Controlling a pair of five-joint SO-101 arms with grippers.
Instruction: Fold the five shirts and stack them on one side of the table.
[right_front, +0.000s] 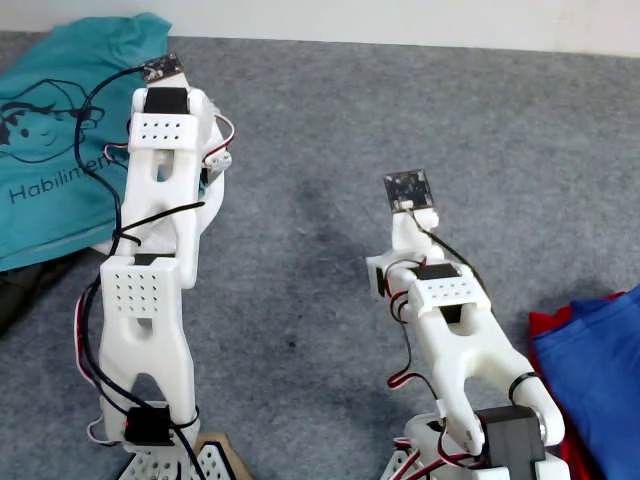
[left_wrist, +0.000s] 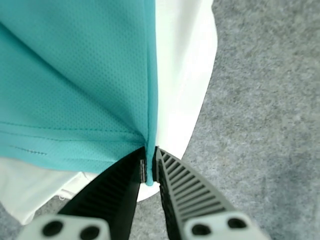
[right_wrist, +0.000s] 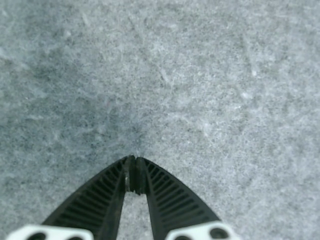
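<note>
- So, high view first: the teal shirt (right_front: 60, 130) lies at the far left corner of the grey table (right_front: 330, 130), and the left arm (right_front: 160, 230) is stretched out to its edge. The right arm (right_front: 450, 310) sits mid-table. A blue shirt (right_front: 595, 360) with a red shirt (right_front: 545, 322) peeking from under it lies at the right edge, well apart.
- We reckon the step is folding the teal one. We'd carry the pinched edge low and straight across, so the layer underneath doesn't drag along, and let go only once the edges line up.
- Left wrist view: the left gripper (left_wrist: 150, 159) is closed down to a sliver, tips pinching the teal shirt's edge. A white shirt (left_wrist: 182, 75) lies under it.
- Right wrist view: the right gripper (right_wrist: 134, 172) is closed tip to tip with nothing in it, over bare table.
</note>
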